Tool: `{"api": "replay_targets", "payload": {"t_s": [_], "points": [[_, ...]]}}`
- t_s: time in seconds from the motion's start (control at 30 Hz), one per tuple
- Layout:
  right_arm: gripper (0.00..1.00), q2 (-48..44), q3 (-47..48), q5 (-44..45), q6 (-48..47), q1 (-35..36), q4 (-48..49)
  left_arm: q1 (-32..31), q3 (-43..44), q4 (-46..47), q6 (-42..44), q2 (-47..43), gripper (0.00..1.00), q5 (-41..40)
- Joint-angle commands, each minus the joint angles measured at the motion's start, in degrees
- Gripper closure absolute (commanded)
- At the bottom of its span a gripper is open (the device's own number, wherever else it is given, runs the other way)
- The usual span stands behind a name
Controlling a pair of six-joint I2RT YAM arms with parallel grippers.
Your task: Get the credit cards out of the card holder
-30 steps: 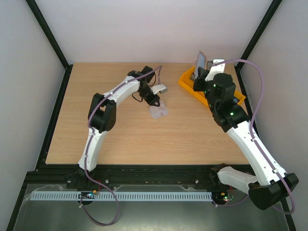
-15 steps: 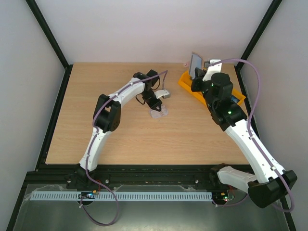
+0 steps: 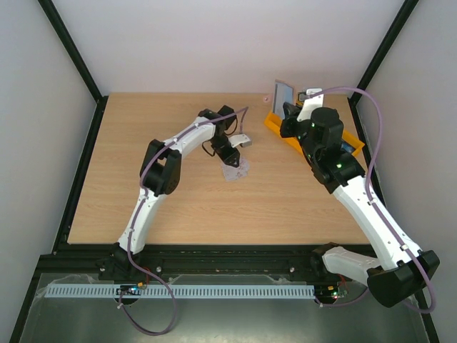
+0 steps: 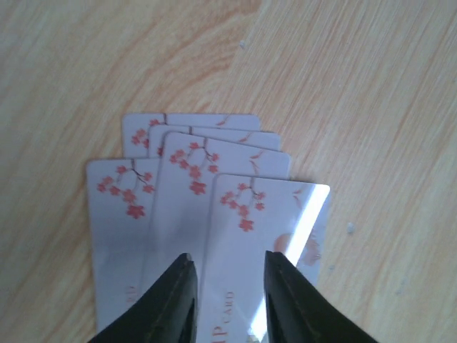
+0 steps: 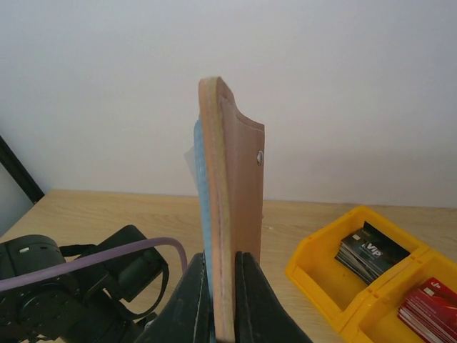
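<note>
Credit cards [image 4: 193,207]: lay fanned flat on the surface [image 4: 357,86], overlapping, blossom prints up.
Left tool [image 4: 228,263]: jaws stood parted just over the topmost card and gripped nothing.
Card holder [image 5: 232,236]: was held upright in the air beyond the yellow bin [image 5: 321,264], well apart from the cards.
Right tool [image 5: 220,259]: was clamped on the holder's lower edge.
Holder contents: a pale edge showed beside the blue lining; whether it was a card could not be told.
Step judged: release of a card onto the fan.
Recommended practice: lift straight up with the jaws clear, so that no card drags; keep the holder steady and its pocket side facing the left arm.
</note>
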Motion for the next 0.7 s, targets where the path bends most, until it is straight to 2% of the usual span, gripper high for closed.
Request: {"api": "replay_targets", "payload": {"t_s": [0.0, 0.07, 0.2, 0.33, 0.47, 0.53, 0.67], "points": [[0.98, 0.1, 0.3, -2.1, -0.3, 0.1, 1.9, -0.2, 2.2, 3.3, -2.2, -0.4, 0.68, -4.1], [0.98, 0.1, 0.3, -2.9, -0.4, 0.1, 1.8, -0.2, 2.2, 4.4, -2.2, -1.2, 0.63, -5.2], [0.98, -0.2, 0.4, -4.2, -1.1, 0.1, 1.6, 0.3, 2.3, 6.3, -2.2, -3.8, 0.61, -5.5], [0.98, -1.1, 0.1, -11.1, -2.3, 0.1, 2.2, 3.1, 1.4, 6.2, -3.7, -10.3, 0.60, 0.5], [0.98, -1.4, -0.4, -22.8, -3.7, 0.1, 3.0, 8.9, -8.7, 9.0, -7.6, -23.1, 0.52, 7.3], [0.98, -1.3, -1.0, -31.6, -3.8, 0.1, 4.4, 12.5, -16.0, 10.7, -8.0, -30.9, 0.46, 11.9], [0.98, -0.6, -3.3, -50.7, -0.6, 0.2, 11.2, 17.1, -29.2, 11.2, -2.9, -48.1, 0.32, 18.6]]}}
